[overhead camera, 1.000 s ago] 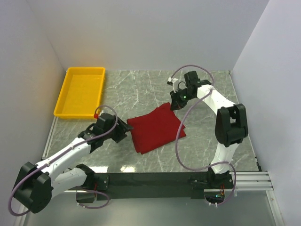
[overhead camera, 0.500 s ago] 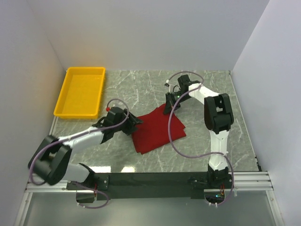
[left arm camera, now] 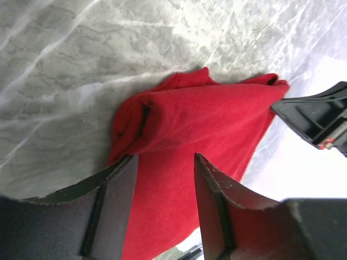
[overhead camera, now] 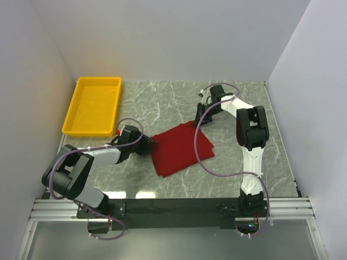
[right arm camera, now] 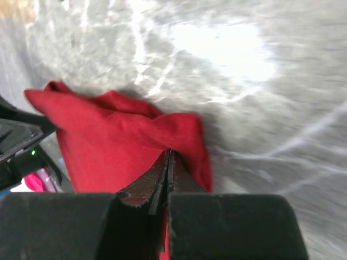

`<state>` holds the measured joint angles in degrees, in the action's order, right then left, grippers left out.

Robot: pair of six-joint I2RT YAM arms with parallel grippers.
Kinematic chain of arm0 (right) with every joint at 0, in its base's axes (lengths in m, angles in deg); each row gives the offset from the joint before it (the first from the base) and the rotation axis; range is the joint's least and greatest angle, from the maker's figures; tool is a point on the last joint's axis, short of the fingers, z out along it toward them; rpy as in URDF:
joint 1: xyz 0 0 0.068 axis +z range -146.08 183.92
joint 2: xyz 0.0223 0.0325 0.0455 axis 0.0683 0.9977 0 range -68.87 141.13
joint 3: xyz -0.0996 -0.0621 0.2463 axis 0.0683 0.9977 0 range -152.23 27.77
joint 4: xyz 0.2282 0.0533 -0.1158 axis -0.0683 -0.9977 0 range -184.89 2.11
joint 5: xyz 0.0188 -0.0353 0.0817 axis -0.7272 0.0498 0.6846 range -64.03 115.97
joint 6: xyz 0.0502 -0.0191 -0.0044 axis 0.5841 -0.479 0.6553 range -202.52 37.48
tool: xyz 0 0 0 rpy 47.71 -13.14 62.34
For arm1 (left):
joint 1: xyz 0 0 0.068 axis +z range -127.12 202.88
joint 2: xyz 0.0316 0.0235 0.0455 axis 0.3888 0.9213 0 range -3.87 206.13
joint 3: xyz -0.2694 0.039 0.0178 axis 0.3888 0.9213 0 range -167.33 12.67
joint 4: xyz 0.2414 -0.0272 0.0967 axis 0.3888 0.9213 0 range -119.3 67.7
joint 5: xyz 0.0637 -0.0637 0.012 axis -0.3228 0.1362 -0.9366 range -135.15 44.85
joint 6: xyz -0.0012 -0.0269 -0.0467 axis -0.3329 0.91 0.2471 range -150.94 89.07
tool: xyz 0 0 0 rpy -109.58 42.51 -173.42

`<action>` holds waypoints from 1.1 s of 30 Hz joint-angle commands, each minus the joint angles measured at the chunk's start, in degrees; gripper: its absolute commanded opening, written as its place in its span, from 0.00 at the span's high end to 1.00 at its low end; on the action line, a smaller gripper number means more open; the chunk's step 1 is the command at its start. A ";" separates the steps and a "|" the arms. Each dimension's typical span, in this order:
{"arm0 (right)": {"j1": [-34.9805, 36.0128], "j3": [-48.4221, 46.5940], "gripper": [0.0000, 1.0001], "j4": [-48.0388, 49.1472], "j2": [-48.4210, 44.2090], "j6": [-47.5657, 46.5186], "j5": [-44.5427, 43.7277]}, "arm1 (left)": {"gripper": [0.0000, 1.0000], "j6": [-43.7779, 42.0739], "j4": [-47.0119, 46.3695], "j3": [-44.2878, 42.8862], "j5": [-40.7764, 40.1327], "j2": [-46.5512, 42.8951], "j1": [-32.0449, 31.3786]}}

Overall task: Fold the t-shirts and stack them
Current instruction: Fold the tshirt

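The dark red t-shirt (overhead camera: 181, 147) lies folded into a rough square on the marble table. My left gripper (overhead camera: 148, 145) is low at its left edge. In the left wrist view that gripper (left arm camera: 164, 160) stands open, its fingers (left arm camera: 120, 184) straddling the red cloth (left arm camera: 200, 122), which runs on under them. My right gripper (overhead camera: 201, 117) is at the shirt's far corner. In the right wrist view it (right arm camera: 169, 153) is shut, with its fingertips against the cloth (right arm camera: 108, 135). No neck label shows.
A yellow tray (overhead camera: 87, 131) stands at the back left of the table. White walls close in the back and both sides. The right gripper's black body (left arm camera: 320, 116) shows beyond the shirt in the left wrist view.
My left arm has reached right to the shirt's left edge and its jaws have narrowed a little. The right gripper has stayed shut at the far corner, coming down onto the cloth and turning.
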<state>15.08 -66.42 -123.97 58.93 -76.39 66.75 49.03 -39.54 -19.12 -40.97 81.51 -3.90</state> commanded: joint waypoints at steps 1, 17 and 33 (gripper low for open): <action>-0.52 -1.87 1.00 1.45 1.13 1.43 -3.59 | 0.48 0.99 -1.98 1.29 -1.11 0.83 0.86; -2.72 -2.31 0.90 -3.56 -11.42 -8.91 -6.84 | 0.32 -12.81 10.05 -10.83 -5.75 -8.29 1.03; -4.57 27.20 0.87 1.00 -28.49 -23.27 -25.21 | 0.29 -6.93 28.07 7.95 -4.63 -48.08 0.60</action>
<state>10.42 -42.14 -126.33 32.97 -98.08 47.71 38.87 -15.22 -15.32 -47.00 38.74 -3.10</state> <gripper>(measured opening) 0.139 0.712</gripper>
